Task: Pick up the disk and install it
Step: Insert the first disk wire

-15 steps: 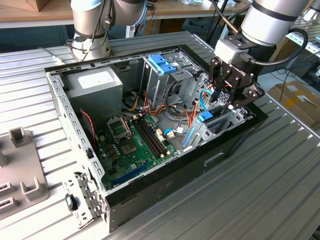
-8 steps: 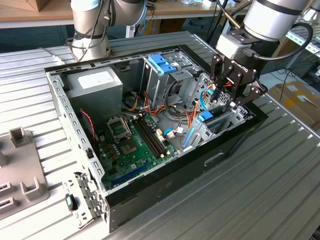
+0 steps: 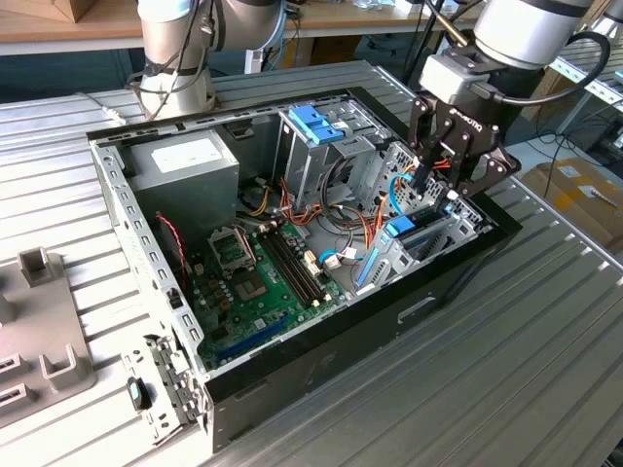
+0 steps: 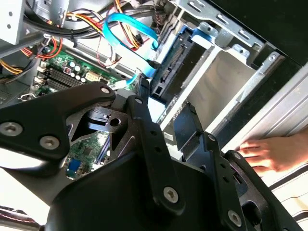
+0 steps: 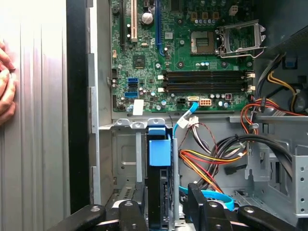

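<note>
disk (image 5: 159, 187) seated on edge in drive bay (image 5: 126, 154). gripper (image 5: 163, 214) fingers (image 5: 199, 211) spread either side, not clamped. likely dense, rigid, shock-sensitive; best held by flat metal faces, not the blue carrier (image 5: 160, 151).

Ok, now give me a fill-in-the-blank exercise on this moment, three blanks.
1. The disk stands in a bay of the computer case, framed by a ____ carrier.
2. The tool is over the end of the case at the exterior view's ____.
3. A person's ____ is on the table beside the case.
Missing words: blue; right; hand.
</note>
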`<state>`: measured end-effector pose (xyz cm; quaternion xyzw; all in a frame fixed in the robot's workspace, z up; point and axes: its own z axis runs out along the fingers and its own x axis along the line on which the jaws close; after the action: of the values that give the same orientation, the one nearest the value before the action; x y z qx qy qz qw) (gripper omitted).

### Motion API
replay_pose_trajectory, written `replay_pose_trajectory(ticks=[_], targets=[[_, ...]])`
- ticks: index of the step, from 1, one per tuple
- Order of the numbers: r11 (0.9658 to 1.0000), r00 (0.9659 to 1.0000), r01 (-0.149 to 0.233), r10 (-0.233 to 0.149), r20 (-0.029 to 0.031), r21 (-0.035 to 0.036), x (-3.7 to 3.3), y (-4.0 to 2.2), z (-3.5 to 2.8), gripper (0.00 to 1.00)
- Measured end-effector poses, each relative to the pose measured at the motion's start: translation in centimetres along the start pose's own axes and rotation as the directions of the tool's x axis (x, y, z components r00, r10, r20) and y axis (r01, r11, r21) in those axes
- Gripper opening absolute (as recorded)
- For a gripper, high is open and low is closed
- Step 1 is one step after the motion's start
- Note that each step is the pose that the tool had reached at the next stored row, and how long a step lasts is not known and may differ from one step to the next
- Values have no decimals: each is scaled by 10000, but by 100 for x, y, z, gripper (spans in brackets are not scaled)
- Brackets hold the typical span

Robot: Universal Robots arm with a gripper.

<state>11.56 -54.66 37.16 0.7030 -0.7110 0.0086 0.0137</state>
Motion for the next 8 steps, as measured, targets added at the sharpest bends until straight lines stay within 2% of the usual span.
replay_pose_trajectory(ticks=[8], targets=[[10000, 10000, -1, 1, 1, 0, -71, -35, 8, 49]])
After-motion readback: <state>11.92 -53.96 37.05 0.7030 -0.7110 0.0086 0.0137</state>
